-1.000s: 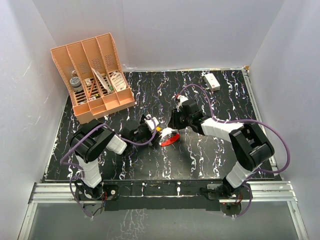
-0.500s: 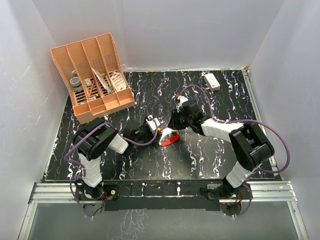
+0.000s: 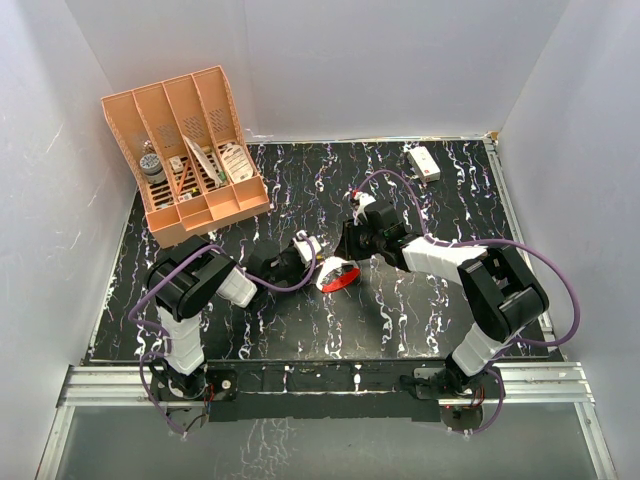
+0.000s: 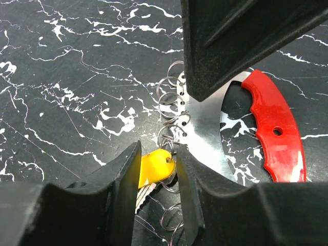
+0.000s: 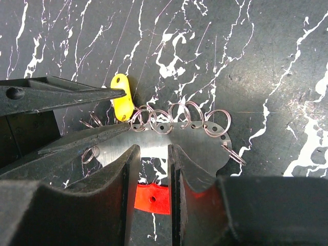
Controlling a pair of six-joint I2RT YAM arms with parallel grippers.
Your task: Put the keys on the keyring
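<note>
The keyring is a red curved band [image 4: 274, 128] joined to a silvery crescent plate [image 4: 202, 128] with several wire rings [image 5: 177, 115] along its edge. It sits mid-table [image 3: 340, 277]. My right gripper [image 5: 151, 154] is part open over the plate, with the red band [image 5: 152, 199] showing between its fingers. One key [image 4: 152, 166] has a yellow head, hooked to a ring beside the plate. My left gripper [image 4: 156, 171] stands around that head, its fingers [image 4: 125, 174] touching it on both sides. The key's toothed blade runs back between the jaws.
An orange slotted organizer [image 3: 185, 150] with small items stands at the back left. A white rectangular box [image 3: 423, 162] lies at the back right. The two grippers [image 3: 312, 258] meet tip to tip over the black marbled table [image 3: 420, 300].
My left gripper has narrowed from wide open onto the yellow key head and edged slightly toward the keyring. The right gripper and keyring have stayed put.
</note>
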